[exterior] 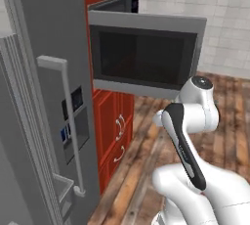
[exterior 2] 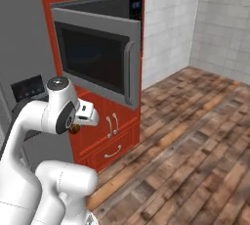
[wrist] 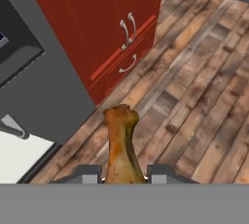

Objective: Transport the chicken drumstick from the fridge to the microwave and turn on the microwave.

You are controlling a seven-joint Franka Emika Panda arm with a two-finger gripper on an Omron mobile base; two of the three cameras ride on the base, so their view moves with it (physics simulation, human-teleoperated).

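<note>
**Drumstick pinched in the gripper, microwave door open above**

Closest to you in the hand view, the gripper point(wrist: 124, 177) has its two fingers pressed against the sides of the chicken drumstick point(wrist: 120, 145), which stands straight out from between them with its knobbed end farthest from the hand. In the right base view you can just make out a small brown bit of it point(exterior 2: 74, 129) tucked under the white hand.

Directly beyond the drumstick's tip you see the plank floor point(wrist: 194, 96), well apart from it. Past the tip and a little to the hand view's left stand the red cabinets point(wrist: 107, 28) with their curved silver handles point(wrist: 127, 29). Further left in that view is the grey fridge point(wrist: 44, 96), its dark dispenser panel showing at the edge.

Higher than the gripper, in the base views, the microwave point(exterior 2: 97, 55) sits built into the red cabinets. Its door point(exterior: 144, 55) with the dark glass window is swung open, and the dark cavity shows behind its top edge. The curved grey handle point(exterior 2: 128, 72) runs down the door's free side. The fridge point(exterior: 44, 97), with its long bar handle point(exterior: 68, 121), stands just beside the microwave.
</note>
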